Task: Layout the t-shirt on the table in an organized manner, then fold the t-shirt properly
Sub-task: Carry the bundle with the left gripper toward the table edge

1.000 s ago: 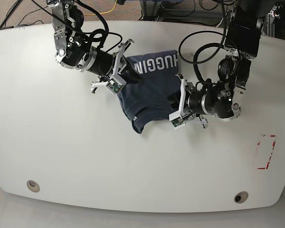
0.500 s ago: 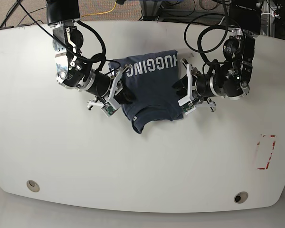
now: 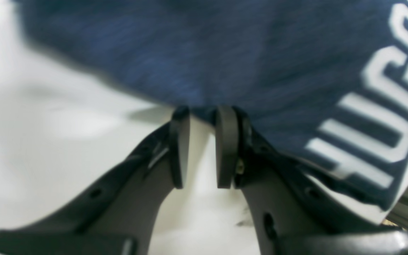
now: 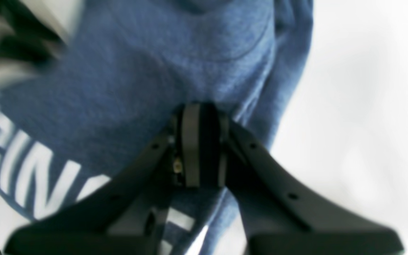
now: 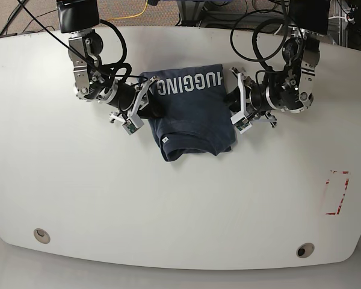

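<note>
Bare tabletop (image 5: 180,205) lies open in front, while both arms crowd the t-shirt (image 5: 192,117) from either side.

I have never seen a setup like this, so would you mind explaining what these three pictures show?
The base view looks down on a white table with two robot arms. The other two pictures come from cameras on the arms' wrists, looking along their black fingers. A navy t-shirt with white lettering lies bunched between the arms. The right gripper, on the base view's left, is shut on one side of the t-shirt. The left gripper sits at the opposite edge; its fingertips show a narrow gap at the cloth, so I cannot tell whether it grips. A red mark lies near the table's edge.
</note>
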You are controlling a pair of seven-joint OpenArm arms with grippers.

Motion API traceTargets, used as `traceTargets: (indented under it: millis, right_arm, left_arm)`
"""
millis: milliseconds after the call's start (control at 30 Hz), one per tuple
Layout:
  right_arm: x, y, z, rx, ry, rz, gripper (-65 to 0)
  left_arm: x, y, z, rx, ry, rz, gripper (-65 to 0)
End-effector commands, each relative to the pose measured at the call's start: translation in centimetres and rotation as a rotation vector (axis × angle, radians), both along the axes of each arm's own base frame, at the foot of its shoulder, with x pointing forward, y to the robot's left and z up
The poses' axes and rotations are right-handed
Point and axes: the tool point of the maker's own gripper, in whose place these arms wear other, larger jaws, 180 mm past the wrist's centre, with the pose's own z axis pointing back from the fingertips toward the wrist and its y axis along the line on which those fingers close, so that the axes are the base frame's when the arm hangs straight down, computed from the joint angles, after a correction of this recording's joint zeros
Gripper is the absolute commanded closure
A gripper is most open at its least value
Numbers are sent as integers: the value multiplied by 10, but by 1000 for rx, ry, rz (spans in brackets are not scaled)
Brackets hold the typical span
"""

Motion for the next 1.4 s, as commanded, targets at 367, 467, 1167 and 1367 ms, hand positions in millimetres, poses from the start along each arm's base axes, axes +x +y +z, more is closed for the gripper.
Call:
traceTargets:
  millis: [367, 467, 1167, 1367]
  right_arm:
    - [27, -34, 130, -156, -332, -49, -59]
    - [29, -58, 141, -229, -347, -98, -59]
    - [20, -187, 147, -442, -263, -404, -59]
    - [18, -190, 147, -451, -260, -400, -59]
  left_arm:
    - [23, -51, 82, -157, -242, -36, -110]
    - [34, -64, 91, -188, -259, 15, -110]
    - [53, -183, 64, -380, -230, 365, -110]
    - [47, -183, 42, -393, -190, 445, -110]
